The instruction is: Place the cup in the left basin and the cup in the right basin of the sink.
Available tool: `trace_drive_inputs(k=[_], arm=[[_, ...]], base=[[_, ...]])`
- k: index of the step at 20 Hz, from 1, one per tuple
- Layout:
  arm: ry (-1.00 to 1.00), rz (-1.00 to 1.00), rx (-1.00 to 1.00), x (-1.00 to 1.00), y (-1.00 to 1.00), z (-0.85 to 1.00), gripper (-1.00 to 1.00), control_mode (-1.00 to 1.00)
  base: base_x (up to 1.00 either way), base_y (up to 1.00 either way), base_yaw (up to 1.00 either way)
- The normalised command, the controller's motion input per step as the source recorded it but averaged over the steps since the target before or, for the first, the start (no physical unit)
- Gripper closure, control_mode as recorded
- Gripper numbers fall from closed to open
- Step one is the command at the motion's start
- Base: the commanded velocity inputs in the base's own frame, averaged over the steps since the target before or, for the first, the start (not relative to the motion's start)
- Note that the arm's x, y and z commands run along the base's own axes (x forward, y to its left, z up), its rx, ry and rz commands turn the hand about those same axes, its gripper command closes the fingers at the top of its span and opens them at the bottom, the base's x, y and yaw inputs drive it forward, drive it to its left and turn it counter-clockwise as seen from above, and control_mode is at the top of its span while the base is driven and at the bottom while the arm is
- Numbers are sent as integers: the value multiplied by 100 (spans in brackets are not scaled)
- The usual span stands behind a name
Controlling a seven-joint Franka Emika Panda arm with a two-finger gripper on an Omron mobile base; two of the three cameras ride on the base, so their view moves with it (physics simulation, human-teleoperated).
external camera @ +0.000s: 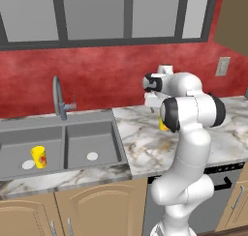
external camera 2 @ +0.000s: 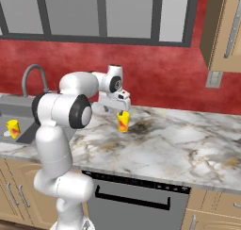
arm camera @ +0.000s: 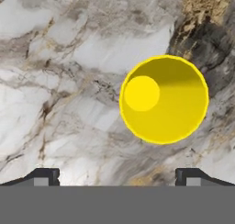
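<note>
Here, your yellow cup (arm camera: 164, 99) stands upright on the marble table (external camera 2: 188, 144), open mouth up, and in the hand view you look straight down into it. It sits at about one o'clock from the midpoint between the finger tips, nearer the right-hand tip than the left, and clear of both.

The jaws (arm camera: 117, 176) stand wide: the two dark tips are far apart at the bottom of the hand view, with bare marble between them and nothing held. In the right base view you see the hand (external camera 2: 117, 102) hanging above and to the left of the cup (external camera 2: 123, 121), which shows a red mark on its side. Whether the tips have reached the rim level you cannot tell from the base views. In the left base view the forearm hides most of that cup, and just a yellow sliver (external camera: 162, 125) shows at nine o'clock of the elbow.

A second yellow cup (external camera: 38, 156) with a red mark stands upright in the left basin (external camera: 19, 145), just beside its round pale drain (external camera: 28, 165) at two o'clock from it. The right basin (external camera: 89, 138) holds only its drain (external camera: 92, 156). The tall curved tap (external camera: 59, 97) rises behind the divider of the sink (external camera: 122, 150), at twelve o'clock from it. A red wall (external camera: 106, 73) backs the table.
</note>
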Motion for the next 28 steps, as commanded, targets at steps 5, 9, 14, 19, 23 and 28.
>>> trace_drive_inputs(k=[5,9,14,19,23,28], arm=[[-7,0,0,28,0,-2,-100,-100],[-6,0,0,28,0,-6,-100,-100],[-5,0,0,28,0,-8,-100,-100],[-2,0,0,23,0,-13,-100,-100],[0,0,0,18,0,-17,-100,-100],[0,0,0,17,0,-17,-100,-100]], base=[[0,0,0],[0,0,0],[0,0,0],[0,0,0],[0,0,0],[0,0,0]])
